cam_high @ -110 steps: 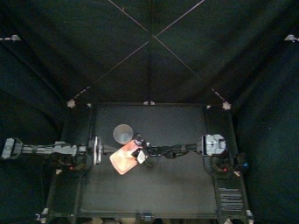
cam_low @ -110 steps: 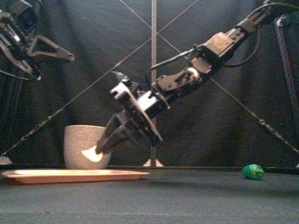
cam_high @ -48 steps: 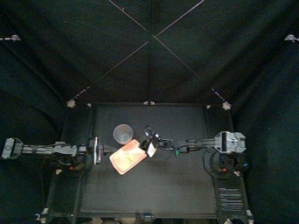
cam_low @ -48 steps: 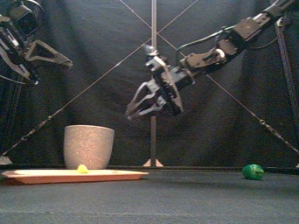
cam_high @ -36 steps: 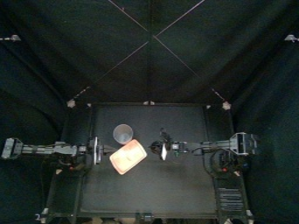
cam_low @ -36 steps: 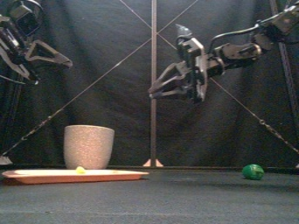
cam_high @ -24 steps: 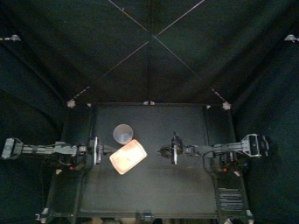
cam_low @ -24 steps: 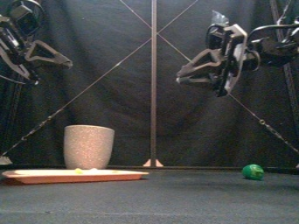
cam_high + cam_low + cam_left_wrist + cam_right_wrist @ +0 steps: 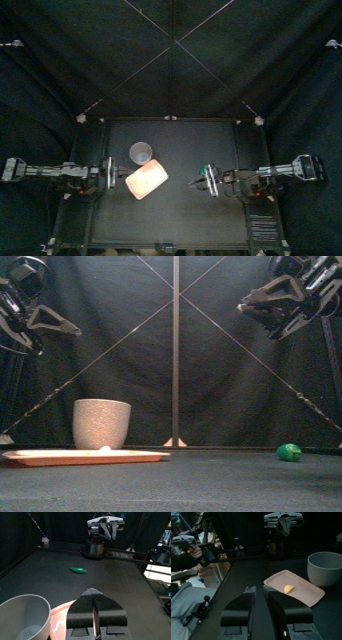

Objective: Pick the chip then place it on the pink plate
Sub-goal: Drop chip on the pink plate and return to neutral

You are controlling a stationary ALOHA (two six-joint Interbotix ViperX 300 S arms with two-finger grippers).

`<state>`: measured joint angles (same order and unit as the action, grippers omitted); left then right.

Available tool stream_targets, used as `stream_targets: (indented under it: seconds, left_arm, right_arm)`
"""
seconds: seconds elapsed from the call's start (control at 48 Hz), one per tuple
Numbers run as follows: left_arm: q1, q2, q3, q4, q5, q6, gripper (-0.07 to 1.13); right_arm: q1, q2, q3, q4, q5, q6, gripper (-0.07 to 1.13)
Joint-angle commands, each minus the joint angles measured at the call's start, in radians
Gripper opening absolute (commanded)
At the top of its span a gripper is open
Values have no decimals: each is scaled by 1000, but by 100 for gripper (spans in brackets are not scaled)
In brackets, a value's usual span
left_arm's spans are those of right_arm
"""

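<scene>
Chip (image 9: 288, 588) on pink plate (image 9: 308, 595), apart from right end effector (image 9: 261, 590)

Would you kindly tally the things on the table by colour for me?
Pink: 1, the pink plate
Grey: 1, the grey cup
Yellow: 1, the chip, lying on the plate
Green: 1, the green toy
Total: 4
</scene>
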<state>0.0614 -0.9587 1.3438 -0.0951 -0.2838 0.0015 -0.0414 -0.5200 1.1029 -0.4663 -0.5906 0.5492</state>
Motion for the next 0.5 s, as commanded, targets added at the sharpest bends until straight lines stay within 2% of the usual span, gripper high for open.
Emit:
stream_targets:
  seconds: [0.021,0.5]
  left_arm:
    - [3,3,-8,0,-5,-2,0]
    - [2,3,-8,2,-5,0,0]
  right_arm:
    - [5,-32,5,2,-9,2,64]
    - [0,-38,9,14,-9,-2,64]
